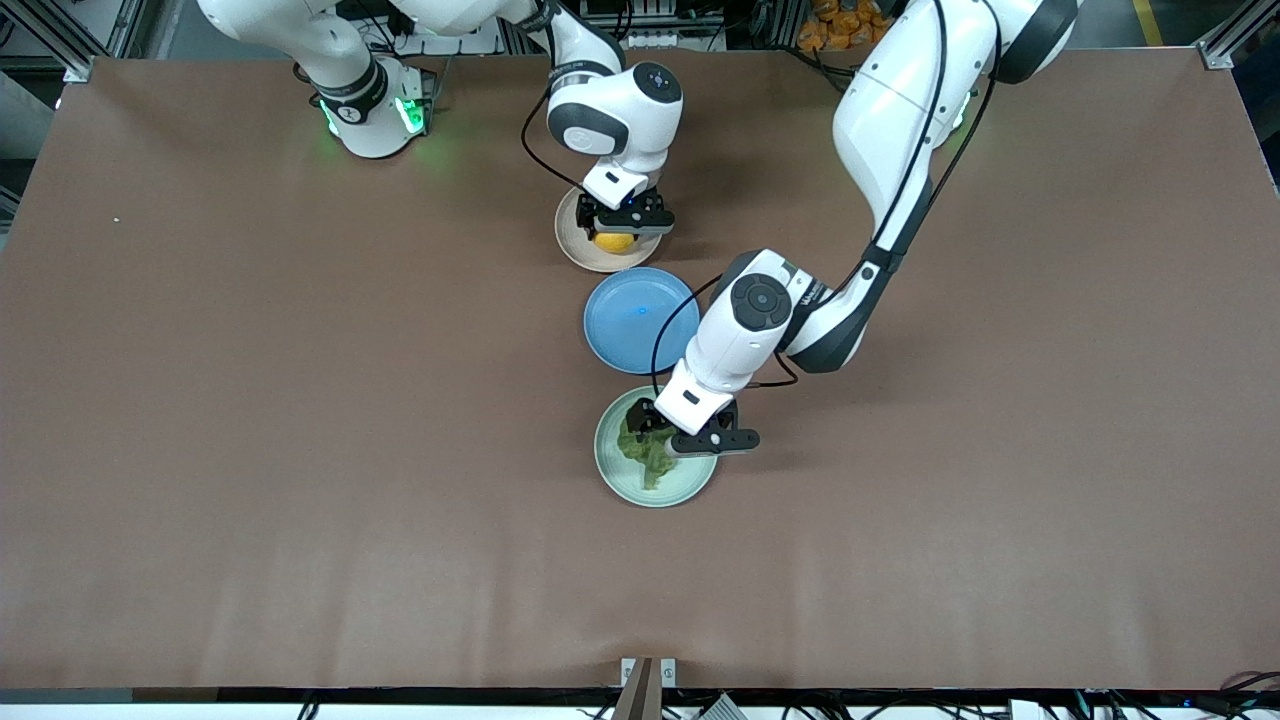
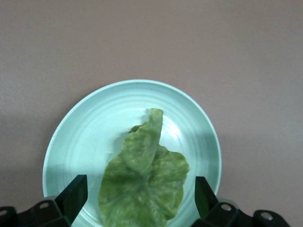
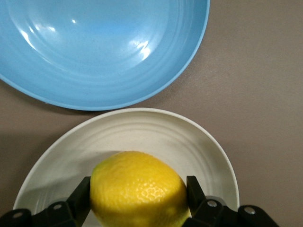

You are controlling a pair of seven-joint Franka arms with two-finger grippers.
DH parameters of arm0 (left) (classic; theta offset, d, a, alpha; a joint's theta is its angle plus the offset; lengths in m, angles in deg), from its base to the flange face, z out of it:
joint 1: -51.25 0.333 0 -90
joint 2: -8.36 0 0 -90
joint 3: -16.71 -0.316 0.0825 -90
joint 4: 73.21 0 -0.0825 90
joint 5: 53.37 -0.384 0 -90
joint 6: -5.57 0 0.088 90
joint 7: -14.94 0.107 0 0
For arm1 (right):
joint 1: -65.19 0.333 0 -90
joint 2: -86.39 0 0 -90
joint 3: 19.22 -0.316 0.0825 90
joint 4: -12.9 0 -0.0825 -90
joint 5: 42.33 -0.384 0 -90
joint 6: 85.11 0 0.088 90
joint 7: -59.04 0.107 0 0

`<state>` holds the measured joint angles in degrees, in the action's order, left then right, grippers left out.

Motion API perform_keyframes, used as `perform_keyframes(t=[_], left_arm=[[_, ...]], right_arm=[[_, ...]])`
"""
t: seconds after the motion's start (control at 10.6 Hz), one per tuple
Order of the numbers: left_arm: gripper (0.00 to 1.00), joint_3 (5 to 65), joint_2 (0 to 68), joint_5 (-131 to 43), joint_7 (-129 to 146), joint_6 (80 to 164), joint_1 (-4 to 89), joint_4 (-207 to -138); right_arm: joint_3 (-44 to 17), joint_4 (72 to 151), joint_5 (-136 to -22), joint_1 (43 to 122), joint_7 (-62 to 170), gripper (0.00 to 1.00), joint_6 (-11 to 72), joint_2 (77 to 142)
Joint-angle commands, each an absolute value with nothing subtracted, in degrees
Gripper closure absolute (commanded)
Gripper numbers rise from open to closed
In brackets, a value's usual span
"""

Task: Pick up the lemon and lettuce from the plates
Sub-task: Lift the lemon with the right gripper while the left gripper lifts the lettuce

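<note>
Right gripper I see clamped on the lemon; left gripper spread wide, straddling the lettuce.

I see the lemon, yellow with dimpled skin, lying on its side on the beige plate, clamped between the right gripper's two black fingers. That plate sits just beside the blue plate, farther from the front camera. The lettuce, a crinkled green leaf with one edge curled upward, lies loose on the pale mint plate, which sits just beside the blue plate, nearer the front camera.
</note>
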<state>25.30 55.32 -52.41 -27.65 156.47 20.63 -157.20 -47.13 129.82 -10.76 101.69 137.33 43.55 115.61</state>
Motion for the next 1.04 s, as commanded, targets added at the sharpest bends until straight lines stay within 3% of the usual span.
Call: perform_keyframes(t=[0.0, 0.28, 0.94], left_arm=[[0.0, 24.1, 59.0, -55.7, -29.7, 158.2, 19.9, -156.0], [0.0, 23.6, 59.8, -55.7, -29.8, 158.2, 18.7, -156.0], [0.0, 20.3, 61.6, -55.8, -30.3, 158.2, 14.4, -156.0]], right_arm=[[-49.2, 129.7, -9.2, 99.6, 138.1, 0.95, 44.0, 115.5], [-50.2, 130.1, -10.0, 97.2, 134.6, 0.99, 43.9, 111.5], [-51.5, 133.1, -19.5, 85.8, 116.1, 1.0, 43.2, 99.1]])
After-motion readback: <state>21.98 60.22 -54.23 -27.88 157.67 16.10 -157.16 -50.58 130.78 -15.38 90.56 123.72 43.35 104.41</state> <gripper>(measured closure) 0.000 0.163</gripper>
